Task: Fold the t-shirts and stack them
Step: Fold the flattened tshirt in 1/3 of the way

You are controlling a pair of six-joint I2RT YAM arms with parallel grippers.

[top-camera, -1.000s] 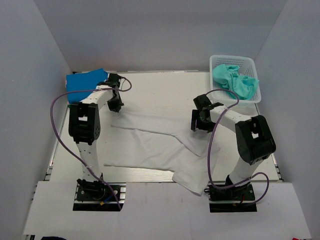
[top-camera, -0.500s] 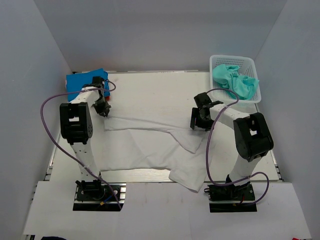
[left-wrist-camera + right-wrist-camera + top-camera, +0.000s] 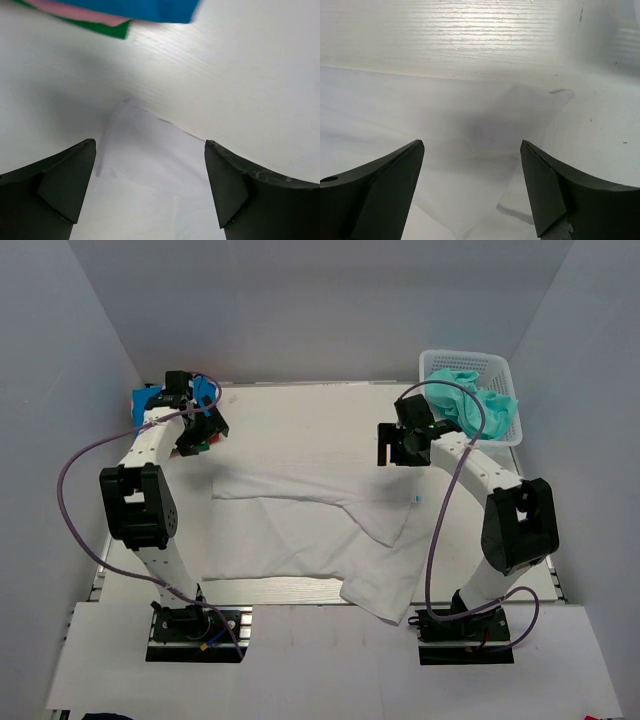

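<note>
Evidently limp, light white t-shirt point(image 3: 300, 530): pinch its twelve-o'clock corners; left end effector point(image 3: 150, 147) and right end effector point(image 3: 471, 145) gape empty.

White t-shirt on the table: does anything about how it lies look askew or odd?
Yes. The white t-shirt lies crooked. Its folded-over flap ends in a slanted point rather than a straight edge, and its near right corner spills past the near edge of the table.

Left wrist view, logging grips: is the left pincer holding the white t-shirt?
No, the left pincer stands open above the white t-shirt, gripping nothing.
</note>
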